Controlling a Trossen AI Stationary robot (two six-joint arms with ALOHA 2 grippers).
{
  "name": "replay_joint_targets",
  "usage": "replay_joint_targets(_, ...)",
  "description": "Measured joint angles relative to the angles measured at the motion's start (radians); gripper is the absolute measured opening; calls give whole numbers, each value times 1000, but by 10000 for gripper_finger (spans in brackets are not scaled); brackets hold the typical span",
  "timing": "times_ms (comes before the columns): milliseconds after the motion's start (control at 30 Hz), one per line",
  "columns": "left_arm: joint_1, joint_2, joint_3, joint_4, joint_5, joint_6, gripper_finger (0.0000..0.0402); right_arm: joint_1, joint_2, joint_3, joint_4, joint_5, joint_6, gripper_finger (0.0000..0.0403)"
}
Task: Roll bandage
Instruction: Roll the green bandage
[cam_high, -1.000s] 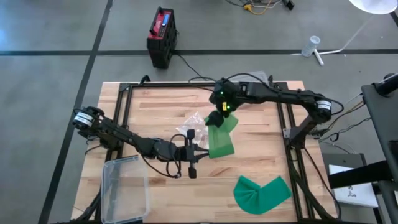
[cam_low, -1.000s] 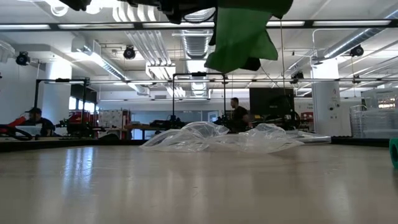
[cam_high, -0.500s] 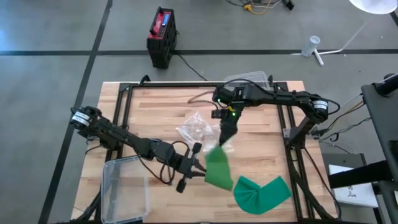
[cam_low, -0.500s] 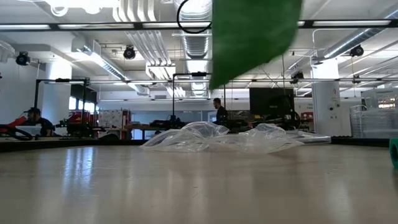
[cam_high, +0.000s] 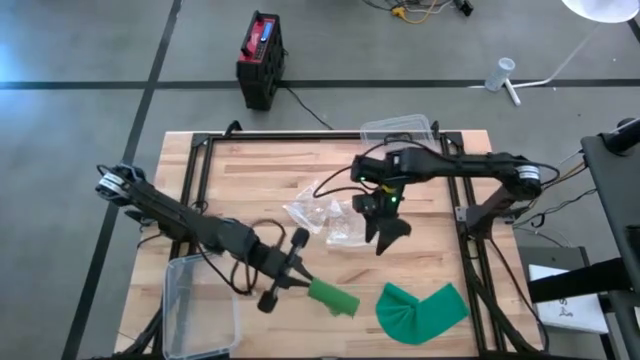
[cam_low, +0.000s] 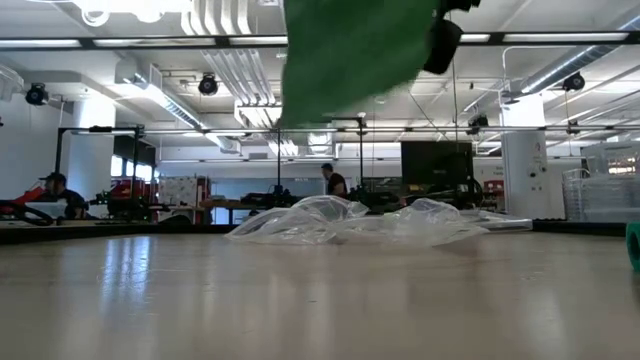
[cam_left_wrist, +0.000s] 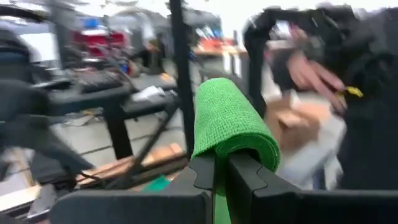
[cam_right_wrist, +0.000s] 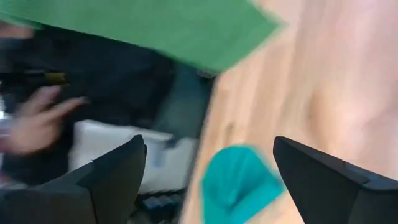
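**Mia:** Where is the green bandage (cam_high: 333, 298)?

**Sam:** The left gripper (cam_high: 292, 284) has it. Its two fingers are squeezed together on one end of it. It hangs up in the air, above the near side of the table (cam_high: 250, 165), a bit right of the clear plastic box (cam_high: 202, 303).

**Mia:** Is it hard or soft?

**Sam:** Soft, I think. It bends over the fingers like cloth. It looks light and floppy, so the loose end will flap if the arm moves fast. It looks a bit fuzzy, so I guess it will not slip much. I would hold it near the end, where the roll starts, not in the middle.

**Mia:** What is the other arm doing?

**Sam:** The right gripper (cam_high: 386, 228) is over the middle of the table. Its fingers are spread wide and hold nothing.

**Mia:** What is near it?

**Sam:** A crinkly clear bag (cam_high: 322, 213) lies just beside the right gripper. A second green cloth (cam_high: 421, 309) lies flat by the near right corner.

**Mia:** Is there room?

**Sam:** Yes, bare wood sits between the two arms. But the bandage is close to the near edge, so it could drop off there.
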Motion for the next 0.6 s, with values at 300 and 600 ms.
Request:
replay_joint_targets(300,2,-81,-2,32,-268,-61,7,207,-341,-58,267,674,35,343)
replay_joint_targets(600,34,-83,-2,113,-392,-125,8,377,-531,-319,759,913,63,343)
